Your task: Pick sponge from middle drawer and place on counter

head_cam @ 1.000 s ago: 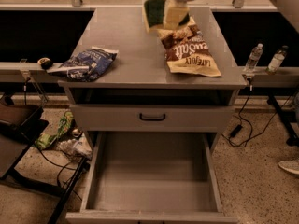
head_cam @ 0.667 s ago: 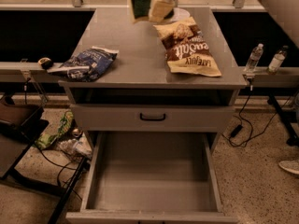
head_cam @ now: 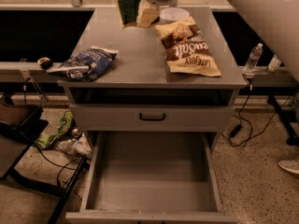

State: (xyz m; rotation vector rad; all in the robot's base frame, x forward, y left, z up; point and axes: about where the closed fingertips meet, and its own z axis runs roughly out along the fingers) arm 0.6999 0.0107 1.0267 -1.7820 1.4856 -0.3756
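Note:
The sponge (head_cam: 127,10), dark green face on a pale yellow body, is held on edge over the back of the counter (head_cam: 140,55). My gripper (head_cam: 141,16) reaches down from the top edge and is shut on the sponge. Its white wrist fills the top middle of the view. The middle drawer (head_cam: 98,171) is pulled out at the bottom of the view and its grey floor is bare.
A blue snack bag (head_cam: 86,62) lies at the counter's left front. A brown chip bag (head_cam: 187,43) lies to the right, with a white bowl (head_cam: 174,14) behind it. The drawer above, with a black handle (head_cam: 152,117), is closed. A water bottle (head_cam: 252,57) stands at right.
My gripper has moved left along the back of the counter, carrying the sponge away from the chip bag.

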